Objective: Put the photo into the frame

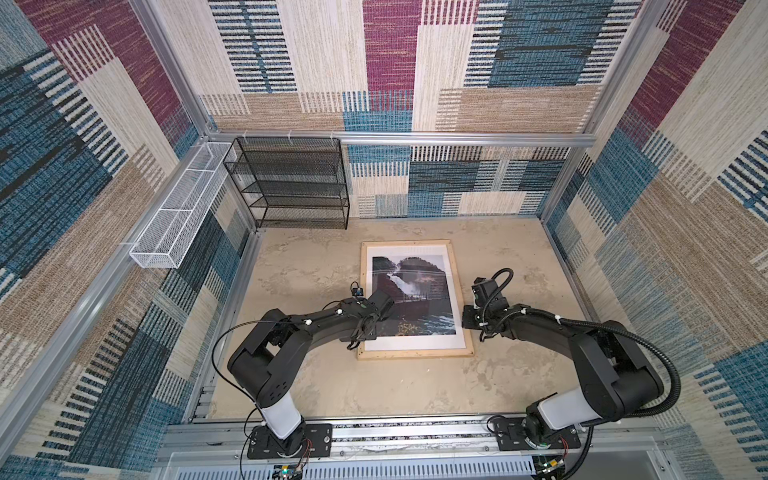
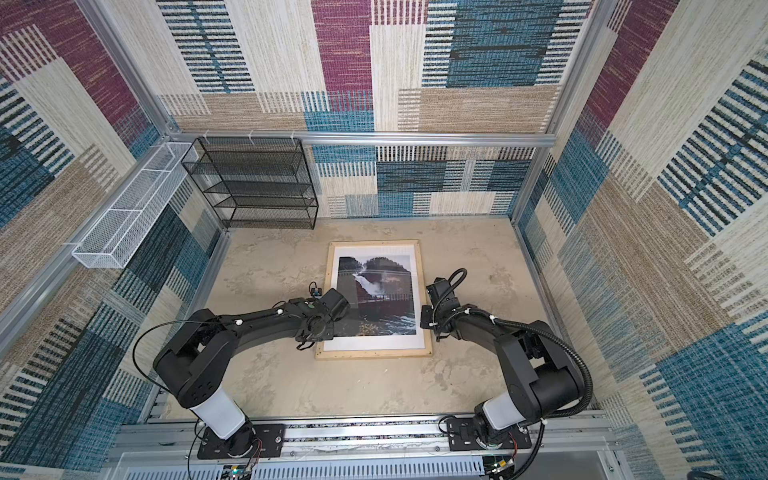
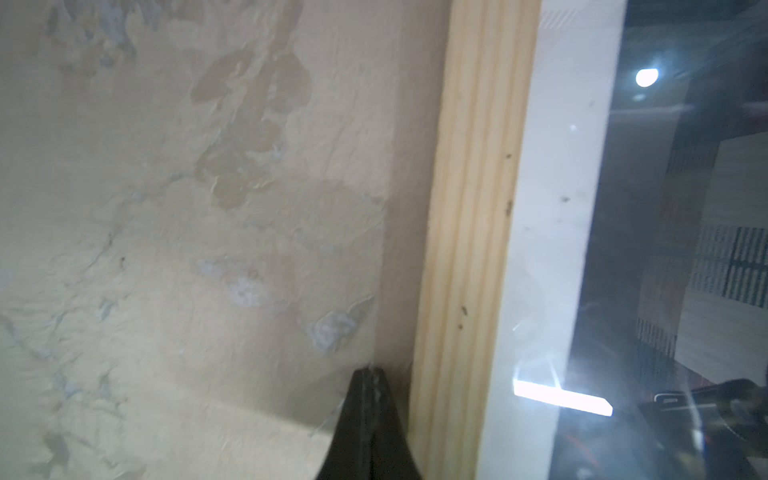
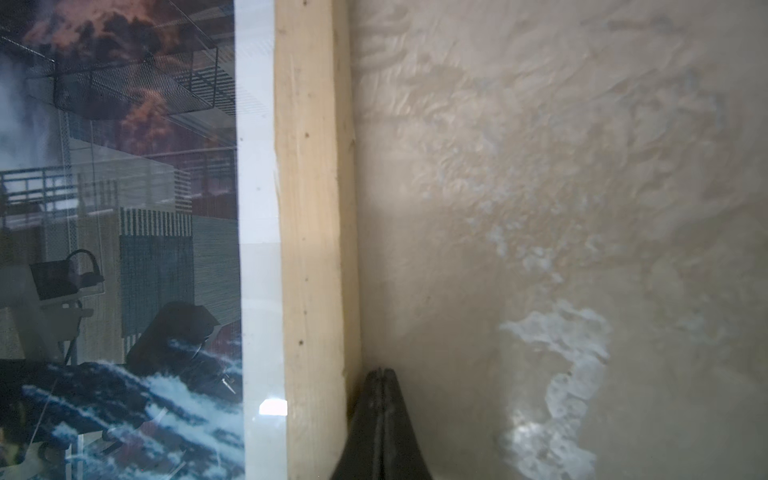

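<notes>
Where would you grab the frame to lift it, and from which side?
Probably the long side rails: the frame lies flat on the table, and its middle is a glossy face with nothing to pinch. The left gripper and right gripper, both shut, sit just outside those rails; open them and come in from outside.

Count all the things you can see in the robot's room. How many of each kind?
frame: 1
photo: 1
black shelf: 1
white basket: 1
robot arms: 2, the left arm and the right arm
Total: 6
</notes>
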Available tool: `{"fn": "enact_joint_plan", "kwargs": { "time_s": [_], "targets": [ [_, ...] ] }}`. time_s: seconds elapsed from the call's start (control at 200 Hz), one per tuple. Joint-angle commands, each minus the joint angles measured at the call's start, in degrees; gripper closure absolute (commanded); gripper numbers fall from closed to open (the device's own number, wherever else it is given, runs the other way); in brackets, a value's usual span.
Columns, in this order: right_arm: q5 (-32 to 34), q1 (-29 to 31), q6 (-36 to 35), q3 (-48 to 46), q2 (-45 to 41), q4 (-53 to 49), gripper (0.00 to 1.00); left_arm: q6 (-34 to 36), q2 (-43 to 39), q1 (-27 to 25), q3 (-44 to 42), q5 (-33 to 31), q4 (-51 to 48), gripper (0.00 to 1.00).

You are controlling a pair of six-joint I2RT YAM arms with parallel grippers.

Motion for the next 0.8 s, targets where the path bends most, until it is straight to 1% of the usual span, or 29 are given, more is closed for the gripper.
{"fn": "enact_joint_plan", "kwargs": {
  "time_s": [0.0,0.165,0.34,0.546,0.796],
  "targets": [
    [-18.9,3.2,3.3,-0.4,1.6,-2.0,1.0,-2.3,0.8,-0.9,-0.7,19.7,1.8,1.0],
    [-18.0,3.9,4.5,-0.2,2.4,-1.4,1.0,-1.4,0.2,-0.8,-0.4,16.3,0.0,1.0],
    [-15.7,3.9,5.1,-0.7,-0.1,-2.9,1.0,0.4,1.4,0.0,1.0,14.2,-0.8,1.0],
    [-15.3,3.9,6.5,-3.2,-2.7,-3.1,1.0,3.1,3.8,1.0,3.9,14.5,-0.7,1.0],
    [-15.2,3.9,8.0,-5.4,-4.5,-2.7,1.0,3.9,6.3,1.0,5.5,16.1,0.3,1.0]
  ]
}}
